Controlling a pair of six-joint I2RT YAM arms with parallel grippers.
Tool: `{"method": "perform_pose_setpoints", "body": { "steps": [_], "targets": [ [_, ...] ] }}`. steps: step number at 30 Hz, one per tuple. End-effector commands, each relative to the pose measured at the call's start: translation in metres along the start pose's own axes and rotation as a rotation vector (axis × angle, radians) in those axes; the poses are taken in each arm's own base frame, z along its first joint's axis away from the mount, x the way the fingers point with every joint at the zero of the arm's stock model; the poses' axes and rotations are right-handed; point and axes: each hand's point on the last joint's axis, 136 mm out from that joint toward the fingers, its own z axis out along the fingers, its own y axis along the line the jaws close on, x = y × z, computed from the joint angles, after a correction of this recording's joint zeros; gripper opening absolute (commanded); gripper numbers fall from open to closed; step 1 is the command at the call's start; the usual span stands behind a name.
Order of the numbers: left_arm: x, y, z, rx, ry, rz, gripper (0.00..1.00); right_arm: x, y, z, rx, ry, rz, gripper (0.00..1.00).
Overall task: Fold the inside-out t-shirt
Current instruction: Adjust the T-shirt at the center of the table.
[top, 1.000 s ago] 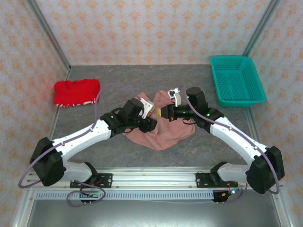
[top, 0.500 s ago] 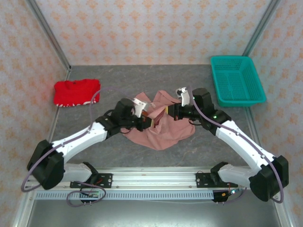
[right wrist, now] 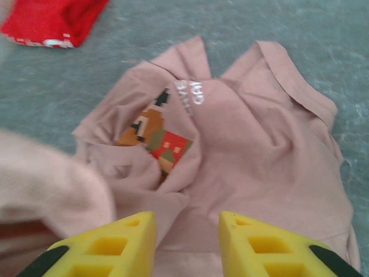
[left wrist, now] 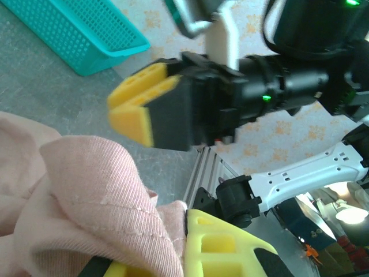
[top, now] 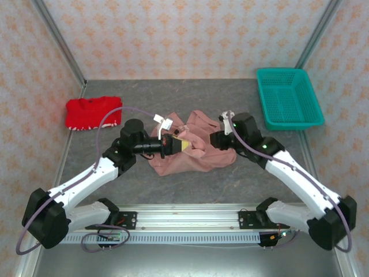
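Right, the shirt [top: 193, 157] lies bunched mid table [top: 173, 98], between the arms. Left gripper [top: 180, 145] is clamped on a fold of it. Right gripper [right wrist: 187, 222] is part-open and empty above the cloth. It should take a clean edge, then both pull apart to flatten the shirt.

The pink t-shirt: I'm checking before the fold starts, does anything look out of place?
Yes. The t-shirt lies crumpled in a heap, not spread flat, and its print peeks through an opening, so it looks partly inside out. The left gripper pinches a fold; the right gripper stands open above it.
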Motion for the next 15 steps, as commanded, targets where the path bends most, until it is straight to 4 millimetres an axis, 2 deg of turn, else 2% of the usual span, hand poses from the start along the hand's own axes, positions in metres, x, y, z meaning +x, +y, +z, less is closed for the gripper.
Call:
{"method": "perform_pose_setpoints", "body": {
  "steps": [1,3,4,12,15],
  "targets": [
    [-0.012,-0.009,0.000,0.025,-0.006,0.060,0.00,0.000,0.050,-0.029,-0.275,-0.097,-0.126,0.38],
    [-0.012,-0.008,0.000,0.019,-0.002,0.062,0.00,0.006,0.076,-0.035,-0.444,-0.110,-0.148,0.39],
    [-0.013,-0.008,0.000,0.019,-0.003,0.063,0.00,0.007,0.081,-0.034,-0.485,-0.107,-0.147,0.40],
    [-0.011,-0.010,-0.002,0.016,0.003,0.072,0.00,0.015,0.099,-0.002,-0.641,0.038,-0.097,0.46],
    [-0.011,-0.009,-0.003,0.005,0.003,0.078,0.00,0.022,0.102,0.004,-0.675,0.082,-0.087,0.45]
  ]
}}
